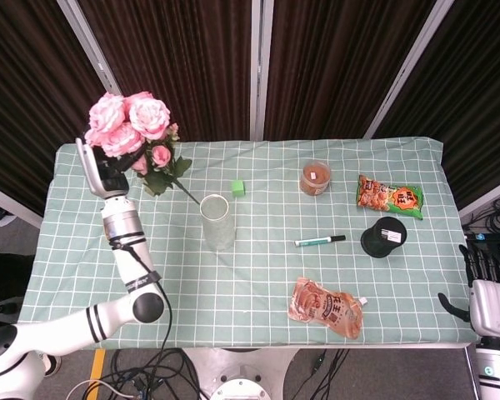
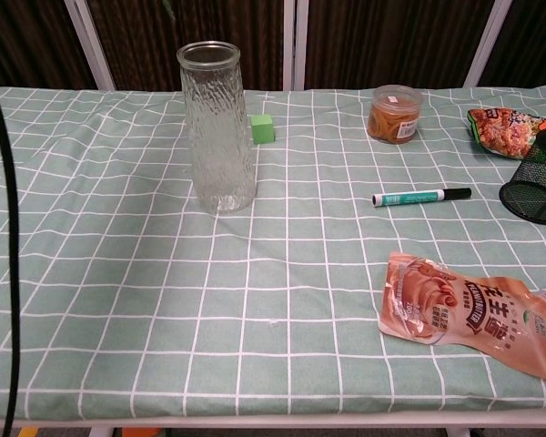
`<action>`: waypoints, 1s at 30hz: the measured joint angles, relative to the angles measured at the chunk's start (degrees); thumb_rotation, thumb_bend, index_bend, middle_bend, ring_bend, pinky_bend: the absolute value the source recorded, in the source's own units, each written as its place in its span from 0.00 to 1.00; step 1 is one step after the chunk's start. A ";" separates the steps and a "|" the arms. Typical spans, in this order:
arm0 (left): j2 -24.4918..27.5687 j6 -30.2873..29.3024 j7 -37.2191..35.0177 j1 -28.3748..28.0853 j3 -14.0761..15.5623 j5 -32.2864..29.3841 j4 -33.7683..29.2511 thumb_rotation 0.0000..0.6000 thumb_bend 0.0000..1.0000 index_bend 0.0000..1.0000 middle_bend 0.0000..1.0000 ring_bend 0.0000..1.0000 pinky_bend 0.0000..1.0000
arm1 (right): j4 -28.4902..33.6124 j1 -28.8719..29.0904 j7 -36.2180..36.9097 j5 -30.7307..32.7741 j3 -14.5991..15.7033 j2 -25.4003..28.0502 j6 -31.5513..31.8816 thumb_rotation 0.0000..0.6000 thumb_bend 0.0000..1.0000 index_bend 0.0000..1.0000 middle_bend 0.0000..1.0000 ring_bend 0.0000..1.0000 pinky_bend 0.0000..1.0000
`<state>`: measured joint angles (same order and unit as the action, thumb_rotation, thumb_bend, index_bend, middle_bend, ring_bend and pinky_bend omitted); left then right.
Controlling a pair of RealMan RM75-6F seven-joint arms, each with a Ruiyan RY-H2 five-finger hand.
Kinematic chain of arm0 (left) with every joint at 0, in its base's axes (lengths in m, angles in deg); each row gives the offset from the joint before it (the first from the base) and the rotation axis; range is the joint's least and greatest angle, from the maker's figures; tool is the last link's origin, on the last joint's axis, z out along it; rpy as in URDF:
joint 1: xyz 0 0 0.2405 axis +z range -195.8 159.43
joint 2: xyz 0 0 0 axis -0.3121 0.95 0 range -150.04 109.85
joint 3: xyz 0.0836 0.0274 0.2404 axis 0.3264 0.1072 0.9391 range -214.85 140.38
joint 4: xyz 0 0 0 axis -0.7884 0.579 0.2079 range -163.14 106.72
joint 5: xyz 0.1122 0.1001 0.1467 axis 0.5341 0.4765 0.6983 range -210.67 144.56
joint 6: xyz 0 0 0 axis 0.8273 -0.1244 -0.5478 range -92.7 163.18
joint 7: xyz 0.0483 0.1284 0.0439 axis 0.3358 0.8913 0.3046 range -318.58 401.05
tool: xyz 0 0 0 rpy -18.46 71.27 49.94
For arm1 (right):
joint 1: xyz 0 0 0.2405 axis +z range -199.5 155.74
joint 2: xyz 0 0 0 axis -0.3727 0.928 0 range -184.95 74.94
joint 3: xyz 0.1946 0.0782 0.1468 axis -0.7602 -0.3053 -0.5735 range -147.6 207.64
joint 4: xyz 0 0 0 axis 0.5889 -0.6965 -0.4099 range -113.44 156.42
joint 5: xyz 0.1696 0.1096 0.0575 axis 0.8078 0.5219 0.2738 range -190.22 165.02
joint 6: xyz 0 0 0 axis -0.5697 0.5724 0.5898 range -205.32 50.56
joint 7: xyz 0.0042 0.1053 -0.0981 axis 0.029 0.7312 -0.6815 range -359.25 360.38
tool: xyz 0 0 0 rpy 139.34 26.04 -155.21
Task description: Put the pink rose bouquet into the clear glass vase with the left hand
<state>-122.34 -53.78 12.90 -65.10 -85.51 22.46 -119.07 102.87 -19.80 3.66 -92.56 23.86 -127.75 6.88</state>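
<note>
The pink rose bouquet (image 1: 129,125) is held up in the air at the table's back left, gripped by my left hand (image 1: 108,173), whose fingers are mostly hidden behind the leaves. Its green stem (image 1: 187,192) slants down to the right and ends just left of the vase's rim. The clear glass vase (image 1: 217,222) stands upright on the cloth left of centre, and appears tall and ribbed in the chest view (image 2: 217,127). My right hand (image 1: 487,292) hangs off the table's front right corner, holding nothing, fingers apart.
On the green checked tablecloth (image 1: 258,275) lie a green cube (image 1: 238,188), an orange-filled jar (image 1: 316,177), a snack bag (image 1: 389,197), a black mesh cup (image 1: 383,237), a marker pen (image 1: 320,241) and a brown pouch (image 1: 327,306). A black cable (image 2: 9,228) crosses the chest view's left edge.
</note>
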 measured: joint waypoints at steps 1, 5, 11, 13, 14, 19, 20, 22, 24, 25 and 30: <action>-0.57 0.01 -0.05 -0.39 0.34 0.24 0.60 1.00 0.12 0.47 0.44 0.42 0.49 | -0.11 -0.06 0.16 0.07 0.00 0.05 -0.01 1.00 0.12 0.00 0.00 0.00 0.00; -2.17 0.35 -0.40 -1.57 1.17 0.86 3.03 1.00 0.12 0.47 0.44 0.42 0.49 | -0.39 -0.26 0.70 0.19 -0.01 0.17 0.05 1.00 0.12 0.00 0.00 0.00 0.00; -4.39 1.03 -0.99 -3.41 2.70 2.57 8.62 1.00 0.12 0.47 0.44 0.42 0.49 | -0.76 -0.48 1.14 0.73 -0.28 0.34 0.11 1.00 0.12 0.00 0.00 0.00 0.00; -5.52 1.02 -1.38 -3.94 3.73 3.62 10.94 1.00 0.12 0.47 0.44 0.42 0.49 | -0.94 -0.51 1.31 0.94 -0.30 0.32 -0.13 1.00 0.12 0.00 0.00 0.00 0.00; -6.12 1.00 -1.60 -4.11 4.28 4.04 11.86 1.00 0.12 0.47 0.44 0.42 0.49 | -1.05 -0.51 1.41 1.05 -0.30 0.29 -0.29 1.00 0.12 0.00 0.00 0.00 0.00; -9.16 1.28 -2.28 -4.36 7.94 5.63 15.81 1.00 0.12 0.46 0.44 0.42 0.49 | -1.97 -0.43 1.80 1.35 -0.15 -0.23 -1.08 1.00 0.12 0.00 0.00 0.00 0.00; -9.71 1.41 -2.41 -4.36 8.48 5.83 16.44 1.00 0.12 0.46 0.44 0.41 0.48 | -2.06 -0.40 1.84 1.36 -0.14 -0.32 -1.17 1.00 0.12 0.00 0.00 0.00 0.00; -10.68 1.90 -2.75 -4.36 9.63 6.45 17.79 1.00 0.12 0.42 0.41 0.39 0.46 | -2.15 -0.37 1.86 1.29 -0.14 -0.39 -1.14 1.00 0.12 0.00 0.00 0.00 0.00; -11.07 2.26 -3.34 -4.37 10.59 7.43 18.73 1.00 0.10 0.33 0.34 0.31 0.39 | -2.19 -0.41 1.88 1.29 -0.19 -0.40 -1.04 1.00 0.12 0.00 0.00 0.00 0.00; -11.24 2.53 -4.19 -4.34 11.18 8.32 19.19 1.00 0.08 0.25 0.28 0.26 0.34 | -2.23 -0.44 1.90 1.34 -0.22 -0.40 -1.02 1.00 0.12 0.00 0.00 0.00 0.00; -11.61 4.13 -8.91 -3.93 14.12 12.20 21.38 1.00 0.02 0.13 0.11 0.11 0.18 | -2.47 -0.51 2.02 1.60 -0.27 -0.49 -1.22 1.00 0.12 0.00 0.00 0.00 0.00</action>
<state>-133.95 -49.65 3.99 -69.03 -71.39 34.66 -97.69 100.40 -20.30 5.67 -90.96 23.59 -128.24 5.67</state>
